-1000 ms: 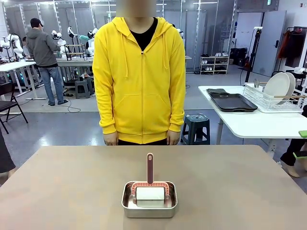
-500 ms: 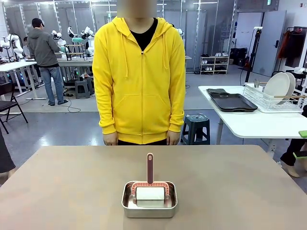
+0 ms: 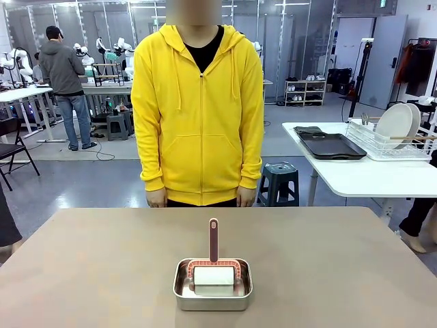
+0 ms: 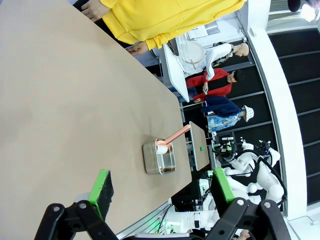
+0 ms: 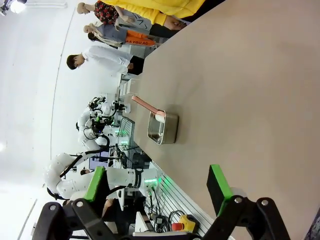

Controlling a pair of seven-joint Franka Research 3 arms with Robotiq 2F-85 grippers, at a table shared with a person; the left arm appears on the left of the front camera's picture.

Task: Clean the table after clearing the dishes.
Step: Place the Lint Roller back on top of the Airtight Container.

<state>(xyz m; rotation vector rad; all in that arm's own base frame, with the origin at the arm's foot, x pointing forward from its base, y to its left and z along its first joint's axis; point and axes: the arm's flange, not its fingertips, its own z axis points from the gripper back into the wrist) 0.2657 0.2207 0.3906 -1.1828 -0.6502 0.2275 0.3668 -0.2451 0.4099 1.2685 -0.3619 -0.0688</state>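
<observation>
Resting in the small steel pan [image 3: 212, 285] near the robot's edge of the table [image 3: 102, 273], a lint-type roller [image 3: 214, 276] lies with its white roll down in the pan and its reddish handle [image 3: 214, 240] sticking up toward the person in the yellow hoodie [image 3: 198, 102]. That placement likely keeps the roll off the tabletop and leaves the handle free to grasp. No plates sit on this table; white plates stand in a rack [image 3: 392, 137] on a white side table, beside a black tray [image 3: 331, 145], so clearing looks done and wiping is what remains.

Both tools hang wide apart and hold nothing: the left gripper [image 4: 160, 192] has the pan ahead of it, between its green pads, and the right gripper [image 5: 157, 187] sees the pan ahead too, well apart.

Whether the roll is sticky paper or cloth is hard to tell, and the pan's wall hides its underside.
</observation>
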